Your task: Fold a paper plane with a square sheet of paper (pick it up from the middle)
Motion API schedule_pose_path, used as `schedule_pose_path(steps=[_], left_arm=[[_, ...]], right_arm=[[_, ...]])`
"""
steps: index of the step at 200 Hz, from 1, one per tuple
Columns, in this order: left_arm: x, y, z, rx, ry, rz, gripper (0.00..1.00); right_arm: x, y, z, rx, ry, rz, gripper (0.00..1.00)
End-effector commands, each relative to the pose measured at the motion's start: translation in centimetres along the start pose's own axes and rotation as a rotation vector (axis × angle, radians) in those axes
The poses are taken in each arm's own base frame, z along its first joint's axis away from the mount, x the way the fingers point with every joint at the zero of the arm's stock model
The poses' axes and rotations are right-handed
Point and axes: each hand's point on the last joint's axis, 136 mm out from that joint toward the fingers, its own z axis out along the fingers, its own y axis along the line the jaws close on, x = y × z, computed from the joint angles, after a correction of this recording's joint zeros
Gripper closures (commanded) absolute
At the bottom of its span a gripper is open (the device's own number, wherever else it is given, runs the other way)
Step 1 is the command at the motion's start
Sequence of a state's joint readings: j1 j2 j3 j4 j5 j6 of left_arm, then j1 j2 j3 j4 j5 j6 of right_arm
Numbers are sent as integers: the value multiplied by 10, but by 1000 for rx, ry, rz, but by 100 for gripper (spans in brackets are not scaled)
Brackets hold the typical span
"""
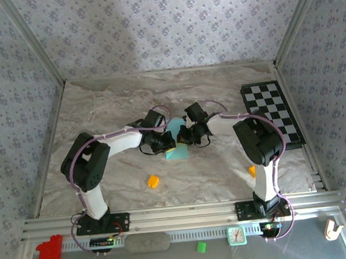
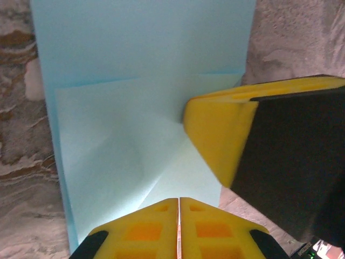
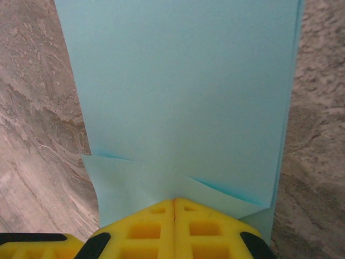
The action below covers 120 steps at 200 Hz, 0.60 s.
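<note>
- The blue sheet of paper point(image 3: 183, 81) lies flat in the middle of the table point(image 1: 110, 104), between the two arms.
- The paper is folded. One part lies on top of another, and you can see creases in it.
- The left gripper point(image 2: 178, 208) has its two yellow fingers pressed together, with just a thin line between them. Its tips sit over the left part of the paper.
- The right gripper point(image 3: 174, 208) also has its fingers pressed together. Its tips touch a small folded flap at the paper's edge. I cannot tell if the flap is pinched between them.
- In the left wrist view, the right gripper's yellow tip rests on the paper where the creases meet.
- A black-and-white checkered board point(image 1: 273, 114) lies at the right side of the table, well apart from the paper.
- One orange cube point(image 1: 152, 181) sits nearer the left arm's base, and another orange cube point(image 1: 251, 171) sits beside the right arm.
</note>
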<state>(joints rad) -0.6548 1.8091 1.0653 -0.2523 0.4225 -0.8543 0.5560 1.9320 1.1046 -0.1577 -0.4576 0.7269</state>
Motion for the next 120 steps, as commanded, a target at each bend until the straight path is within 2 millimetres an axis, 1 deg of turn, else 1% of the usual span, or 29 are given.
schedule_pose_path(steps=[1, 32, 61, 92, 120], left_arm=[[-6, -10, 7, 34, 1, 27, 91], [-7, -13, 14, 63, 9, 18, 92], [-7, -12, 19, 72, 14, 12, 93], [-6, -2, 23, 33, 18, 8, 93], [3, 12, 29, -6, 49, -3, 94]], right_arm=[[18, -48, 11, 169, 58, 67, 100], [18, -47, 12, 164, 60, 74, 100], [18, -48, 13, 164, 66, 76, 100], [20, -51, 14, 173, 70, 82, 100], [22, -55, 16, 187, 80, 90, 100]])
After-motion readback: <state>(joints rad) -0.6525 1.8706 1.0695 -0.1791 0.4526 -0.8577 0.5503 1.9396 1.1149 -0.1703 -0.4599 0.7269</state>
